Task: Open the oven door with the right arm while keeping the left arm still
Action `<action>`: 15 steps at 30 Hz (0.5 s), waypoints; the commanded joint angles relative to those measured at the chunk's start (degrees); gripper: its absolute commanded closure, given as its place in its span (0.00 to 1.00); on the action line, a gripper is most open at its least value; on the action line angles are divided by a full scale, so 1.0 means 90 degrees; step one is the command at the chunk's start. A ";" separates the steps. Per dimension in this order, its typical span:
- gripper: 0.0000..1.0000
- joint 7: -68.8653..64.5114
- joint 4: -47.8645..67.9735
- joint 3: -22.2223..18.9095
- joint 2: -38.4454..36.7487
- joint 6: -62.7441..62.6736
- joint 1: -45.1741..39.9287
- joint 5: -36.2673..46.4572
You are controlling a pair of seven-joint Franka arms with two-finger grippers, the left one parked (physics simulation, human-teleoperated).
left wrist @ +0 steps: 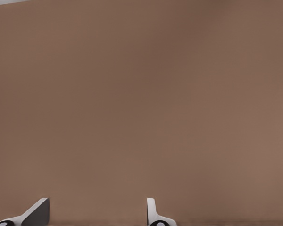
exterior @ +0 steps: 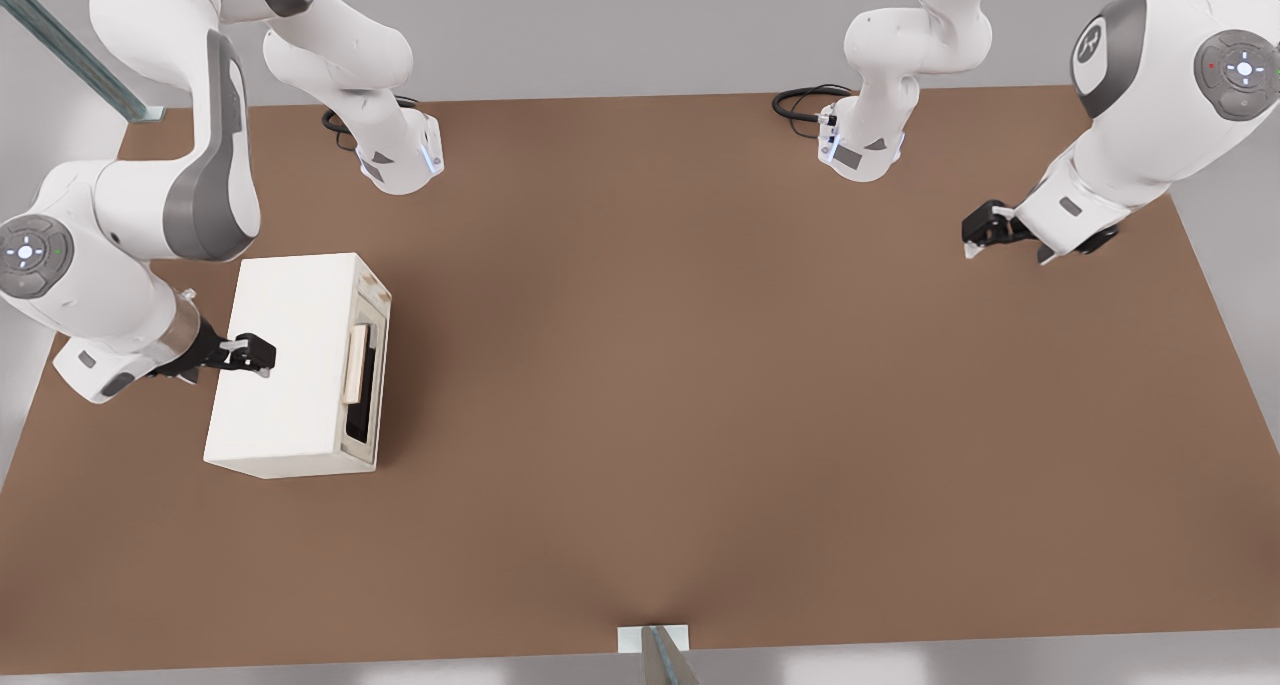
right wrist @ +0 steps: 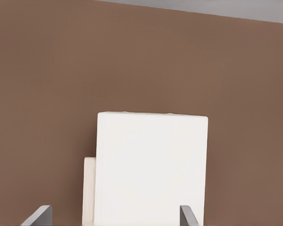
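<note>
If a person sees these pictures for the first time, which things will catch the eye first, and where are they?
The cream-white oven stands out on the brown table, at the front view's left. Its door, with dark glass and a beige bar handle, faces the table's middle and looks shut. The right arm's gripper hovers over the oven's top with fingers open, short of the handle.

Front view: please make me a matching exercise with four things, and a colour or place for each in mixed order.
Things:
1 oven
2 handle
3 gripper
4 table

Colour or place:
A brown
B open, over the oven's top
C cream-white box
D pale beige bar

Pairs: 1-C, 2-D, 3-B, 4-A
</note>
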 commanded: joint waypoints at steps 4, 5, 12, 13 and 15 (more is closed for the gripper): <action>0.00 -0.0104 0.0153 0.0010 0.0481 -0.0210 0.1003 -0.1732; 0.00 0.0752 0.0133 0.0020 0.0627 -0.0580 0.1424 -0.2116; 0.79 0.4154 0.0114 0.0000 0.1819 -0.2544 0.3193 -0.4547; 0.79 0.4369 0.0094 -0.0078 0.1936 -0.2584 0.3154 -0.4635; 0.79 0.4701 0.0075 -0.0146 0.2151 -0.2515 0.3056 -0.4635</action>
